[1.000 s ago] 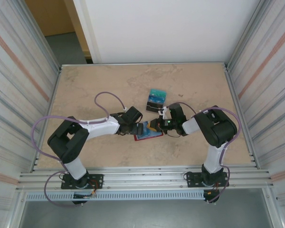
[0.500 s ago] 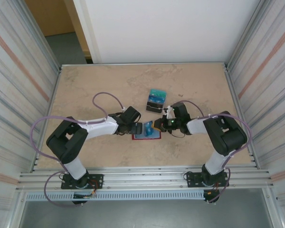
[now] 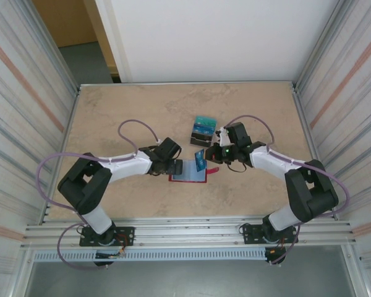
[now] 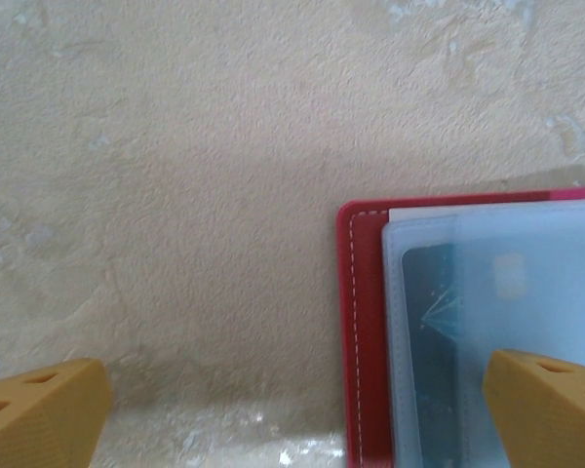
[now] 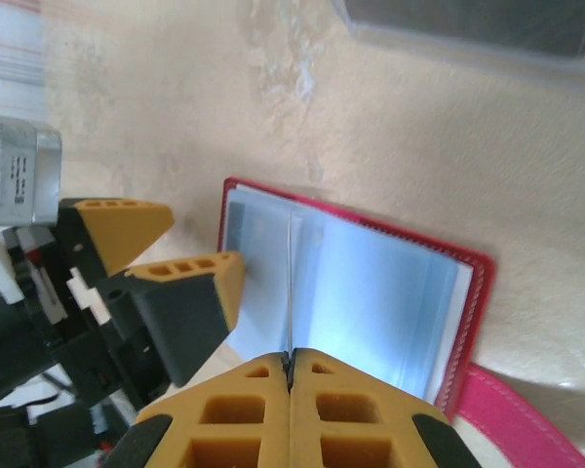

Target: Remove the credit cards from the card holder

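The red card holder (image 3: 187, 179) lies open on the table, its pale blue pockets facing up. My right gripper (image 3: 209, 154) is shut on a teal credit card (image 3: 200, 160), held tilted just above the holder's right half. In the right wrist view that card (image 5: 291, 283) shows edge-on, pinched between the shut fingers of my right gripper (image 5: 291, 356) over the card holder (image 5: 468, 283). My left gripper (image 3: 177, 166) stands open at the holder's left edge. In the left wrist view my left gripper (image 4: 292, 400) straddles the holder's red border (image 4: 361, 322), and a dark teal card (image 4: 431, 322) sits in a pocket.
A small stack of teal and dark cards (image 3: 203, 130) lies on the table behind the holder, and a dark card (image 5: 478, 24) shows at the top of the right wrist view. The holder's pink snap tab (image 5: 526, 419) sticks out at its right. Metal walls enclose the table's sides.
My right gripper has drawn back to the right and up, bringing the teal card clear of the pockets. The holder has flattened. My left gripper has barely shifted.
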{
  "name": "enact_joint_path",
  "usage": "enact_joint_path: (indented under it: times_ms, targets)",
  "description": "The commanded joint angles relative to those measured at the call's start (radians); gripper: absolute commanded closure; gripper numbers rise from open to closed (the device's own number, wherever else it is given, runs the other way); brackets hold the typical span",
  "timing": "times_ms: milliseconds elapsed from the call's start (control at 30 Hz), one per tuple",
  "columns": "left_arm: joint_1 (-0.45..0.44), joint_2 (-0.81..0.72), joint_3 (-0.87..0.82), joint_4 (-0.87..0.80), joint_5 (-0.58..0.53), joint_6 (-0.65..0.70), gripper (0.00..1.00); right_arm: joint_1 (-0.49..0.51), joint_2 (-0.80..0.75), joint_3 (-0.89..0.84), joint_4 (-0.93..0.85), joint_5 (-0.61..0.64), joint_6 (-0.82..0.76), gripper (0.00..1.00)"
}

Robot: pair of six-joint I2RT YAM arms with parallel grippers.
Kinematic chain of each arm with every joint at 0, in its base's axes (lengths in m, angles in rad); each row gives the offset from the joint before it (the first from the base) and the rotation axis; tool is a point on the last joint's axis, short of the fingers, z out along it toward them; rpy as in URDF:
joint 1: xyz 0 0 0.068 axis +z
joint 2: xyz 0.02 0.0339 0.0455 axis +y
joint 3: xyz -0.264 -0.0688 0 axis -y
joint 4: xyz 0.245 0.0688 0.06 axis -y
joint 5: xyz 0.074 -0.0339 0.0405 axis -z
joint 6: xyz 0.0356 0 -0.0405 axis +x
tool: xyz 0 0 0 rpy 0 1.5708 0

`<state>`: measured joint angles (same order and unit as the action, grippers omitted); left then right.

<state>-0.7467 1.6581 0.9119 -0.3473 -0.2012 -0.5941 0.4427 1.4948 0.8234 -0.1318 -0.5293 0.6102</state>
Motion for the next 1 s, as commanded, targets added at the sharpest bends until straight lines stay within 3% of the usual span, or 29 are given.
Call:
enact_joint_path:
  times_ms: [0, 333, 600, 967]
  targets:
    - [-0.01, -0.069, -0.005, -0.047, -0.001, 0.02, 0.01, -0.009, -0.027, 0.087, -0.178, 0.107, -0.159, 0.99]
    - [-0.019, -0.198, -0.04, -0.056, -0.023, 0.001, 0.01, -0.017, 0.065, 0.402, -0.353, 0.271, -0.516, 1.0]
    - [-0.017, -0.233, -0.064, -0.062, -0.043, -0.012, 0.01, -0.035, 0.202, 0.595, -0.389, 0.29, -0.792, 1.0]
    - [-0.007, -0.263, -0.067, -0.072, -0.042, -0.016, 0.01, -0.062, 0.32, 0.702, -0.39, 0.29, -1.026, 1.0]
